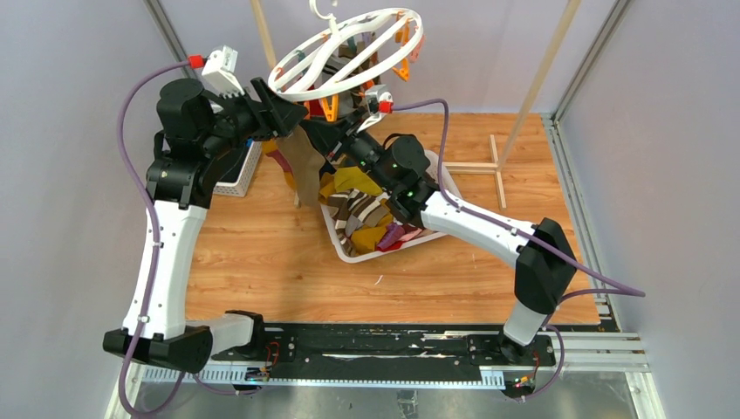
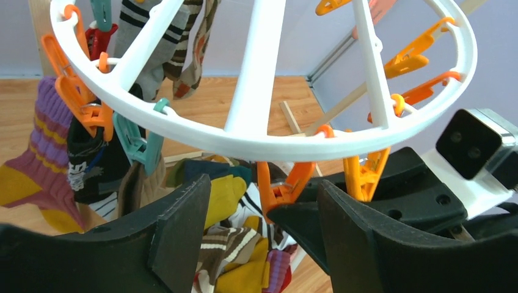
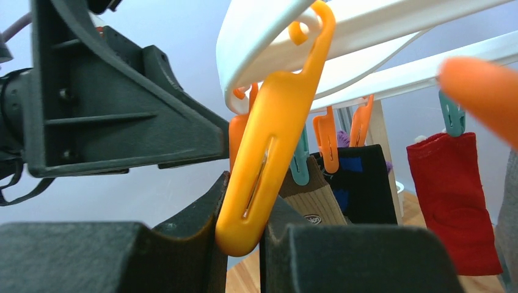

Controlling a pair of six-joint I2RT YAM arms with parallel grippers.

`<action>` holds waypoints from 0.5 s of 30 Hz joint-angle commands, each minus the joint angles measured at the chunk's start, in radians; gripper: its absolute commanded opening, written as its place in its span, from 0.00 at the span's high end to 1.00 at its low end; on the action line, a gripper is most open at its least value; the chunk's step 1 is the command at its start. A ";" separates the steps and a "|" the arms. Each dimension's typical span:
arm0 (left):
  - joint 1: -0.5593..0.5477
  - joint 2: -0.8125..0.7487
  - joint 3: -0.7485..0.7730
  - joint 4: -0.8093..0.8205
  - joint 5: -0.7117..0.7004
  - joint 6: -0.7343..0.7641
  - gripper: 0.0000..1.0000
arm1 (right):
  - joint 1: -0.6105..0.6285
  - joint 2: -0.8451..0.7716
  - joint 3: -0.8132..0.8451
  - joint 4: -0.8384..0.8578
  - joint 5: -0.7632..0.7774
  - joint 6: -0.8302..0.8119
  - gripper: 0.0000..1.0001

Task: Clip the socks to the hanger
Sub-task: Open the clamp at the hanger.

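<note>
- From overhead, I see the hanger [image 1: 347, 54] tilted above the far middle of the table [image 1: 262, 262]. Both arms reach up under its near rim, but from there I cannot read the jaws.
- My right wrist camera settles one of them: the right gripper [image 3: 247, 220] is pinched closed on an orange clip [image 3: 262, 152] dangling from the ring.
- My left wrist camera settles the other: the left gripper [image 2: 262, 201] has its jaws well apart, just under the ring, with nothing in them.
- Only the wrist views show clipped socks clearly: a red sock [image 3: 453, 201] on one side and a purple-striped sock [image 2: 43, 152] on the other.
- The overhead view shows the white basket [image 1: 336, 234] right of centre, with loose socks [image 1: 366, 209] piled in it. A brown sock [image 1: 305, 170] hangs beside it.
</note>
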 commanded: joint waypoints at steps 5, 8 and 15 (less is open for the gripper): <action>-0.004 0.065 0.063 0.090 0.110 -0.038 0.39 | 0.018 0.028 0.055 -0.050 -0.011 -0.026 1.00; -0.003 0.081 0.071 0.104 0.120 -0.037 0.44 | 0.018 0.032 0.063 -0.061 -0.017 -0.026 1.00; -0.005 0.088 0.051 0.118 0.107 -0.034 0.45 | 0.018 0.035 0.071 -0.075 -0.023 -0.032 1.00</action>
